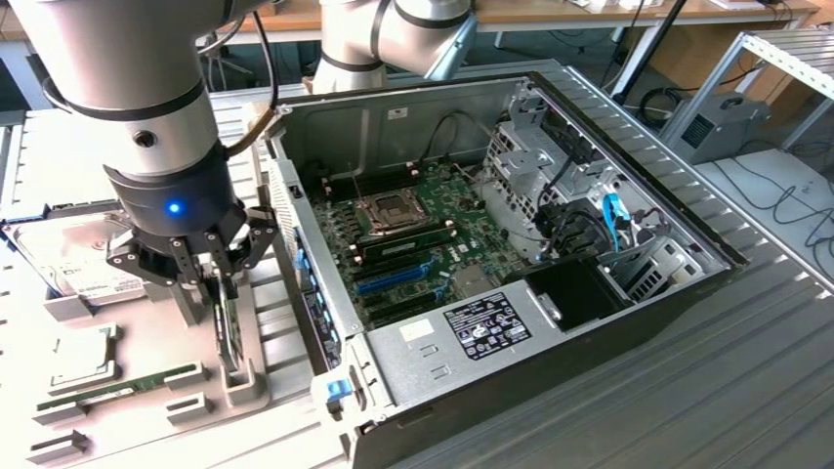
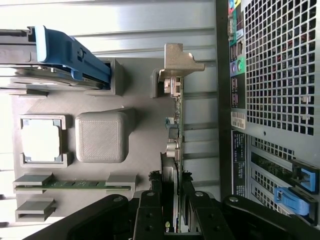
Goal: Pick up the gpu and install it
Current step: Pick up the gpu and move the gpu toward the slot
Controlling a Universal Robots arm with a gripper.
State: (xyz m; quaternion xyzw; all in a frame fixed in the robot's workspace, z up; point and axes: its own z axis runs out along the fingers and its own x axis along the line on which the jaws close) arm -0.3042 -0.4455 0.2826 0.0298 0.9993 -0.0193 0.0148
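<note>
In the exterior view, the robot arm is reaching down over a gray tray (image 1: pixel 144 332) that is lying at 9 o'clock from the open computer case (image 1: pixel 587 362). The gripper (image 1: pixel 219 293) is hanging right over the gpu (image 1: pixel 232 337), at about 8 o'clock from the middle of the case. The gpu is standing up on its thin edge in a slot of the tray. In the wrist view, the gripper (image 2: pixel 176 210) is pinching the gpu (image 2: pixel 176 130), with a black finger (image 2: pixel 150 210) pressing on each flat side. The silver bracket (image 2: pixel 180 62) is sitting at the far end of the card, away from the fingers, and the back of the case (image 2: pixel 280 75) is running along beside it. From the gripper in the exterior view, a hard drive (image 1: pixel 78 259) is lying at 9 o'clock, a square chip (image 1: pixel 81 357) at 8 o'clock, and a green memory stick (image 1: pixel 111 391) at 7 o'clock. Inside the case, the green board (image 1: pixel 431 220) is showing.
</note>
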